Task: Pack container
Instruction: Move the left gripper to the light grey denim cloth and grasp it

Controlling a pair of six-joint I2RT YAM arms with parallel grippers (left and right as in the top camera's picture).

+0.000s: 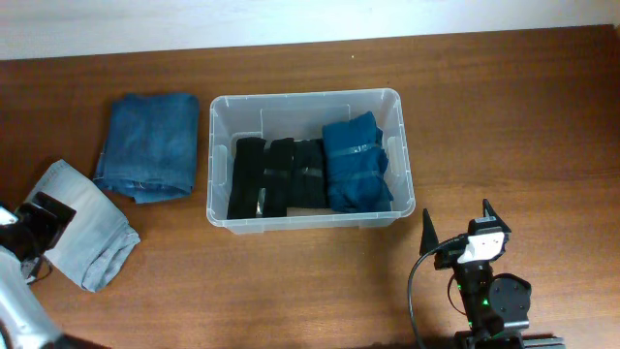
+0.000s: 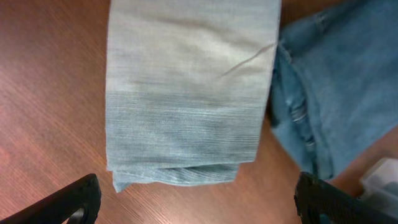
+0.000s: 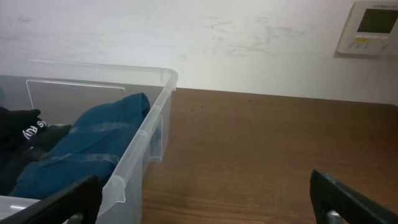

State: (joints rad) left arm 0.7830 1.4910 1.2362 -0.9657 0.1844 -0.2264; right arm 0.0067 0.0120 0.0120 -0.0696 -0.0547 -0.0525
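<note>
The clear plastic container (image 1: pixel 221 163) stands mid-table and holds several folded black garments (image 1: pixel 278 177) and a folded dark blue garment (image 1: pixel 356 163) at its right end. Its corner also shows in the right wrist view (image 3: pixel 149 130). Folded light blue jeans (image 1: pixel 85 225) lie at the left; in the left wrist view (image 2: pixel 186 87) they lie just ahead of my open, empty left gripper (image 2: pixel 199 202). Folded mid-blue jeans (image 1: pixel 148 145) lie left of the container. My right gripper (image 1: pixel 455 228) is open and empty, right of the container's near corner.
The wooden table (image 1: pixel 504 116) extends right of the container. A white wall with a thermostat panel (image 3: pixel 372 28) stands behind the table. The right arm's base (image 1: pixel 494 301) sits at the front edge.
</note>
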